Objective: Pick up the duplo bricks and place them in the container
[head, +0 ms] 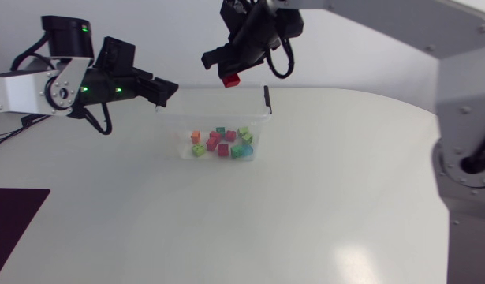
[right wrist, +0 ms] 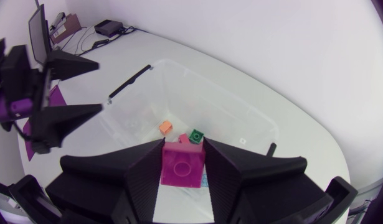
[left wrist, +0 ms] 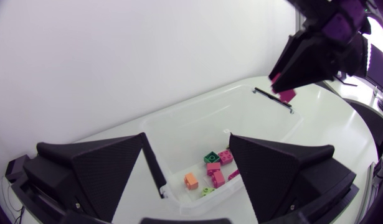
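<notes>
A clear plastic container (head: 167, 126) stands at the table's far middle, with several coloured duplo bricks (head: 222, 142) on its floor. My right gripper (head: 229, 75) hangs above the container's far rim, shut on a red-pink brick (head: 232, 81); the right wrist view shows that brick (right wrist: 180, 163) clamped between both fingers over the container (right wrist: 241, 102). My left gripper (head: 169, 91) is at the container's far left corner, open and empty. In the left wrist view the left gripper (left wrist: 191, 180) spreads wide over the container (left wrist: 179, 112) and its bricks (left wrist: 213, 171), with the right gripper (left wrist: 283, 87) and its brick (left wrist: 287, 95) ahead.
A dark mat (head: 13, 225) lies at the table's near left corner. A black clip (head: 266, 98) sits on the container's far right rim. Both grippers are close together above the container's far side.
</notes>
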You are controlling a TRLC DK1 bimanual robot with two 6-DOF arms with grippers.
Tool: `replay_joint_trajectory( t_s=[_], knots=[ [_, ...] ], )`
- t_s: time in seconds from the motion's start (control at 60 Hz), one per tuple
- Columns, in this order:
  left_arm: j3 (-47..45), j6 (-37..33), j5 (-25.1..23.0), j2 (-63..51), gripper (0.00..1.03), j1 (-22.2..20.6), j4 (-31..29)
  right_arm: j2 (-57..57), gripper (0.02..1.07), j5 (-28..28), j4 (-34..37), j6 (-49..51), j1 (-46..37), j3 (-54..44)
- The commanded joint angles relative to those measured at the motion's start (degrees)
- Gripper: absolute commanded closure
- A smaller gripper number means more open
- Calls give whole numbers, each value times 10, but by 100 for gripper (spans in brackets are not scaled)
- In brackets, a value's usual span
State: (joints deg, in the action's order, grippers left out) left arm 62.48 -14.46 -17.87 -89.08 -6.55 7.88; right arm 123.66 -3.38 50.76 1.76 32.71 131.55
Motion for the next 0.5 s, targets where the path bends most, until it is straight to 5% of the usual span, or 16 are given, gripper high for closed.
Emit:
replay_joint_trajectory(
  t_s=[0.0,0.15,0.2,0.3,0.383,0.483],
  knots=[
    [-50,20,0,48,5,14,20,76,80,-3,1,11,-9,56],
    [-102,33,0,104,5,29,30,184,79,-4,23,18,-18,178],
    [-133,32,1,132,5,30,44,248,79,-4,75,18,-19,287],
    [-177,29,20,174,5,29,66,381,50,-1,180,23,-22,552],
    [-196,30,33,192,5,27,70,403,42,0,217,27,-18,593],
    [-198,29,59,192,5,23,63,337,20,15,210,10,-15,477]
  ],
)
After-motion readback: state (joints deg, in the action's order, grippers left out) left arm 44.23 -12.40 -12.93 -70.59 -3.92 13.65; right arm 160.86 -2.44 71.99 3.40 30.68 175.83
